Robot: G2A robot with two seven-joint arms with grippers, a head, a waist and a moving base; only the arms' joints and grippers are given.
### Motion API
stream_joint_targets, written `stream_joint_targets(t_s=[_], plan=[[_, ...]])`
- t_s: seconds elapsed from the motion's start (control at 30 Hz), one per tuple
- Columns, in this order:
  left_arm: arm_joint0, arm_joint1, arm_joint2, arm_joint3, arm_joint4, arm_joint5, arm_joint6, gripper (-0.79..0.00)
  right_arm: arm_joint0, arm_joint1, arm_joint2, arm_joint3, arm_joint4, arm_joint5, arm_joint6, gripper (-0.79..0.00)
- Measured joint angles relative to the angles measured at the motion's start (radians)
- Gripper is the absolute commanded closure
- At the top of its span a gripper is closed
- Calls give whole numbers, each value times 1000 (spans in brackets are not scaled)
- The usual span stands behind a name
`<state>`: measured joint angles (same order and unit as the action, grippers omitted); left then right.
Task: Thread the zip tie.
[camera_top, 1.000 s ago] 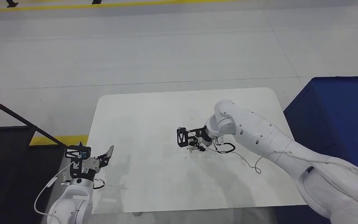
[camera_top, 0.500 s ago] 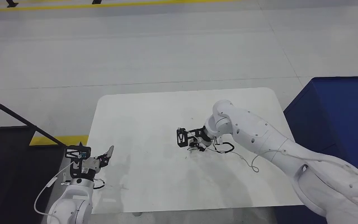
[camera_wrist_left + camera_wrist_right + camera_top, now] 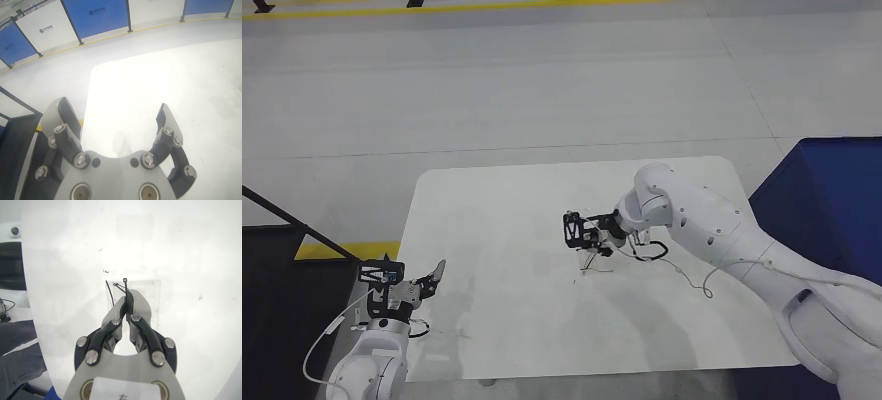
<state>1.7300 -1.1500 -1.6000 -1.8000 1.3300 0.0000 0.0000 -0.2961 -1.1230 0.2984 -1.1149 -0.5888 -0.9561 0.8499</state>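
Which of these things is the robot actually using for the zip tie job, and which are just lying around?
In the job: zip tie, pinched in the shut right gripper above the table; open left gripper, empty at the table's edge.
Just lying about: clear sheet on the table below the tie (purpose unclear); small dark scrap near it; blue box beside the table.

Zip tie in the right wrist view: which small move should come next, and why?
Probably bring the left gripper toward the tie. The right gripper has its jaws shut on the zip tie, head poking out beyond them. The left jaws are open and hold nothing, far off at a corner of the table, and threading likely needs a second grip.
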Motion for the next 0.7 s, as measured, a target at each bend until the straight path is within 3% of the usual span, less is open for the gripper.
stream_joint_targets(t_s=[0.1, 0.37, 0.43, 0.5, 0.7], plan=[[0, 0, 0, 0, 0, 0, 0, -785, -34, 66, 80, -94, -12, 21, -40, 0], [0, 0, 0, 0, 0, 0, 0, -785, -47, 67, 81, -88, -4, 19, -54, 0], [0, 0, 5, -10, 15, 0, 13, -785, -75, 79, 84, -64, 40, -33, -88, 0], [7, -2, 27, -38, 85, 31, 73, -785, -82, 100, 90, -68, 106, -58, -102, 0], [16, -14, 199, -58, 443, 169, 318, -785, -47, 229, 33, -204, 405, -56, -39, 0]])
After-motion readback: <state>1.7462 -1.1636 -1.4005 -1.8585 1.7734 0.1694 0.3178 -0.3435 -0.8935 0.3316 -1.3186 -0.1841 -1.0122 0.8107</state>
